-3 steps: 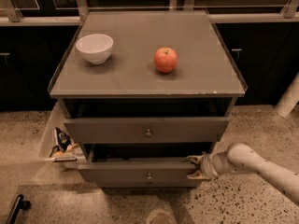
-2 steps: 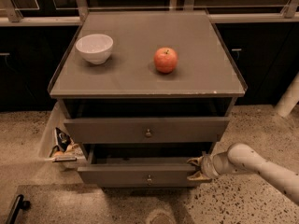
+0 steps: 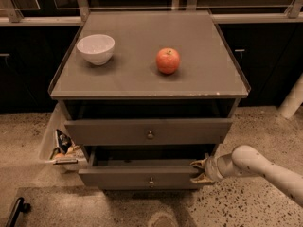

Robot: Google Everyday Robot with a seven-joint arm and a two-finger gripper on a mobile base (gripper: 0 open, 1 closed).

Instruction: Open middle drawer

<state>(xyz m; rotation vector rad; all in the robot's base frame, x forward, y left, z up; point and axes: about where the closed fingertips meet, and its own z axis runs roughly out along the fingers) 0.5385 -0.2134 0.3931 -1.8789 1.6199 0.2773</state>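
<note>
Nothing has visibly moved in the last second; arm and drawers sit as they were. Nearest, the gripper (image 3: pixel 199 170) is at the right end of the middle drawer (image 3: pixel 123 177). Its jaws straddle the front panel, one behind and one before, open rather than pinching it. That drawer stands part-way out, its dark inside showing, and its knob (image 3: pixel 151 180) is free. Above it is the top drawer (image 3: pixel 118 131). Farther off, on the bench (image 3: pixel 208 74), a bowl (image 3: pixel 95 48) and an apple (image 3: pixel 168 60) stand well apart. No pull looks under way. I judge the next move needs a straight, level draw outward, since the off-centre position could skew the drawer.
</note>
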